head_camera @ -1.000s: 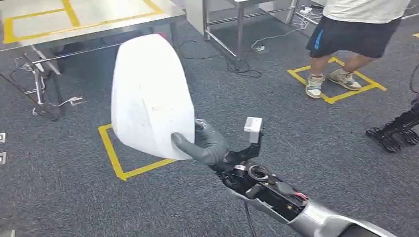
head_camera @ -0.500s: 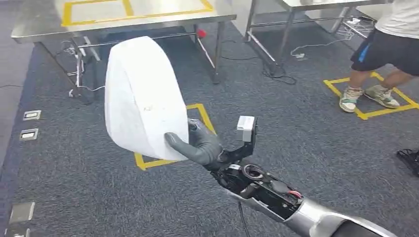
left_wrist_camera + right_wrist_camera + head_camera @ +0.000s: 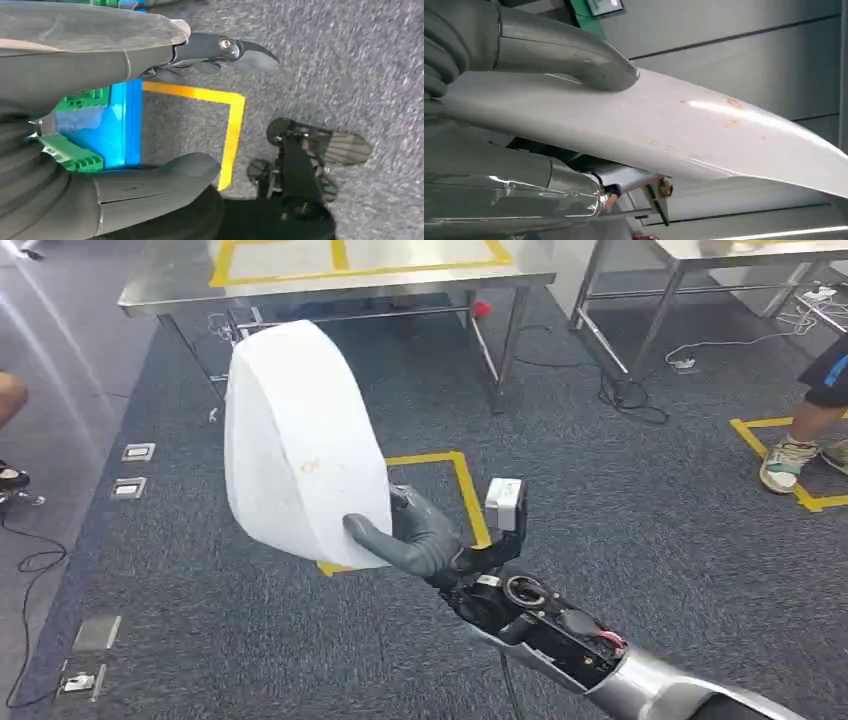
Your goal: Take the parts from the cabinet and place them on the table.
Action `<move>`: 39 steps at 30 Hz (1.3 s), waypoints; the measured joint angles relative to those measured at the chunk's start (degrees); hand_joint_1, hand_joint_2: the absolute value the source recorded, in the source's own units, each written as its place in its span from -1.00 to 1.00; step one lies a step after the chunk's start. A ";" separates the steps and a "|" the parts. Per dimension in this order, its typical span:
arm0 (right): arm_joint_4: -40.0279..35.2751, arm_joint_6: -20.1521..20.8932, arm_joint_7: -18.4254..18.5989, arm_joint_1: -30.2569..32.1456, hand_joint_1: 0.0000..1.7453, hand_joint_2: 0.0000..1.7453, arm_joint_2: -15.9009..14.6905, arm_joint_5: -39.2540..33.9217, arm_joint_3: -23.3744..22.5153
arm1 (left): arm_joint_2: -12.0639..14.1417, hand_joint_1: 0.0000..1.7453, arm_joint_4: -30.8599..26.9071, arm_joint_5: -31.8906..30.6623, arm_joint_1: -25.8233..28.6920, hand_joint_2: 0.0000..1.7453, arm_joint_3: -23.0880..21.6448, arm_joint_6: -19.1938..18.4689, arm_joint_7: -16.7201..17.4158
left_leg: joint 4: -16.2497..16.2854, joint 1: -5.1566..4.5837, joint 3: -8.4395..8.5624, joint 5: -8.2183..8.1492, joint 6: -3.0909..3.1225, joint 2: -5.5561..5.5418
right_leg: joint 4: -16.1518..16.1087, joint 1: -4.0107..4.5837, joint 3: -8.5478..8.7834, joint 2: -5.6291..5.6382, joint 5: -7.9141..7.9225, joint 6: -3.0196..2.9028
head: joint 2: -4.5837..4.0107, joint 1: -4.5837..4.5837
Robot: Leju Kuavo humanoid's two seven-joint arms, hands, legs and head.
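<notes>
A large white curved shell part (image 3: 300, 450) is held up in front of me over the carpet. My right hand (image 3: 410, 535) grips its lower edge, thumb across the near face. Close up, the right wrist view has the same white part (image 3: 684, 135) with small rust-coloured marks, clamped between the thumb (image 3: 569, 55) and the fingers below it. My left hand (image 3: 85, 65) hangs over the floor, its fingers and thumb apart and nothing between them. A steel table (image 3: 400, 275) marked with yellow tape stands ahead, beyond the part.
A second steel table (image 3: 690, 252) stands at the back right, with cables (image 3: 640, 400) on the floor under it. A person's leg (image 3: 800, 440) is at the right edge and another person's foot (image 3: 10, 478) at the left. A blue bin (image 3: 117, 125) with green parts sits near my left hand.
The camera has turned: the whole scene has slid to the right and the yellow-taped table now lies ahead. My right hand still holds the white part the same way.
</notes>
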 joint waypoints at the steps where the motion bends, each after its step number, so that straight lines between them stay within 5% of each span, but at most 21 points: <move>1: 0.00 0.00 0.13 0.06 1.00 1.00 -0.02 0.09 0.02 | -0.02 -1.00 0.00 -0.04 -0.20 1.00 0.00 -0.02 0.02 | 4.77 0.17 -2.26 -2.34 -0.27 0.58 | 0.00 0.10 -0.11 -0.33 0.03 -0.05 | 0.00 -0.39; 3: 0.09 0.06 0.15 0.17 1.00 1.00 -0.02 0.43 0.11 | -0.04 -1.00 0.00 -0.24 -0.33 1.00 0.00 -0.02 0.13 | 13.24 0.53 -6.41 -5.26 -0.76 0.95 | 0.01 0.19 -0.34 -1.02 0.04 -0.06 | 0.00 -0.85; 4: 0.11 0.15 0.11 0.17 1.00 1.00 -0.02 0.66 0.20 | -0.09 -1.00 0.00 -0.28 -0.34 1.00 0.00 -0.04 0.24 | 13.79 0.72 -6.69 -4.72 -0.91 1.07 | 0.01 0.19 -0.35 -1.28 0.04 -0.05 | 0.00 -1.02; 5: 0.11 0.22 0.07 0.17 1.00 1.00 -0.02 0.85 0.22 | -0.09 -1.00 0.00 -0.37 -0.31 1.00 0.00 -0.04 0.37 | 11.19 0.96 -5.33 -2.95 -1.05 1.22 | 0.03 0.17 -0.33 -1.45 0.04 -0.04 | 0.00 -1.31; 7: 0.11 0.33 0.00 0.14 1.00 1.00 -0.02 1.07 0.26 | 0.04 -1.00 0.00 -0.39 -0.44 1.00 0.00 -0.04 0.50 | 1.05 1.31 0.22 1.65 -1.15 1.58 | 0.10 0.10 -0.19 -1.67 -0.08 0.20 | 0.00 -1.64; 8: 0.09 0.35 -0.04 0.11 1.00 1.00 -0.02 1.11 0.28 | 0.04 -1.00 0.00 -0.42 -0.57 1.00 0.00 -0.07 0.55 | -3.85 1.47 2.95 2.99 -1.16 2.17 | 0.19 0.12 -0.17 -1.77 -0.21 0.51 | 0.00 -1.77; 9: 0.09 0.35 -0.07 0.09 1.00 1.00 -0.02 1.18 0.26 | 0.02 -1.00 0.00 -0.42 -0.79 1.00 0.00 -0.09 0.55 | -5.35 1.06 3.46 2.47 -0.90 2.28 | 0.58 0.67 -0.52 -1.78 -0.50 1.06 | 0.00 -2.21; 10: 0.09 0.37 -0.04 0.12 1.00 1.00 -0.02 1.22 0.33 | 0.00 -1.00 0.00 -0.41 -0.85 1.00 0.00 -0.09 0.59 | -5.40 1.19 3.40 2.63 -0.41 1.90 | 0.56 0.62 -0.58 -1.80 -0.61 1.19 | 0.00 -1.62; 11: 0.09 0.44 -0.02 0.12 1.00 1.00 -0.02 1.27 0.39 | -0.09 -1.00 0.00 -0.42 -0.81 1.00 0.00 -0.11 0.61 | -5.49 1.30 3.50 2.54 -0.52 1.95 | 0.62 0.72 -0.54 -1.82 -1.32 -0.12 | 0.00 -1.04; 12: 0.09 0.57 -0.04 0.13 1.00 1.00 -0.02 1.31 0.48 | -0.07 -1.00 0.00 -0.39 -0.74 1.00 0.00 -0.11 0.63 | -5.51 1.10 3.66 2.49 -0.45 1.89 | 0.62 0.68 -0.44 -1.82 -1.06 -0.65 | 0.00 -0.87; 19: 0.11 0.77 -0.04 0.11 1.00 1.00 -0.02 1.68 0.55 | 0.07 -1.00 0.00 -0.31 -0.78 1.00 -0.09 -0.11 0.61 | -5.42 0.48 3.67 2.24 0.55 1.87 | 0.00 0.21 -0.01 -1.79 -0.56 0.36 | 0.00 -0.13; 23: 0.11 0.92 -0.07 0.11 1.00 1.00 -0.02 1.83 0.68 | 0.07 -1.00 0.00 -0.09 -0.78 1.00 -0.09 -0.20 -0.13 | -5.33 0.40 3.68 2.10 0.78 1.87 | -0.21 0.06 0.15 -1.80 -0.63 1.84 | 0.00 0.03; 39: 0.92 1.18 -0.53 0.17 1.00 1.00 -0.02 1.81 1.31 | 0.02 -1.00 0.00 2.08 -0.48 1.00 -0.09 -0.94 -3.69 | -5.45 0.51 3.80 2.10 0.76 1.88 | -0.19 0.34 0.14 -1.80 -0.76 2.02 | 0.00 -0.59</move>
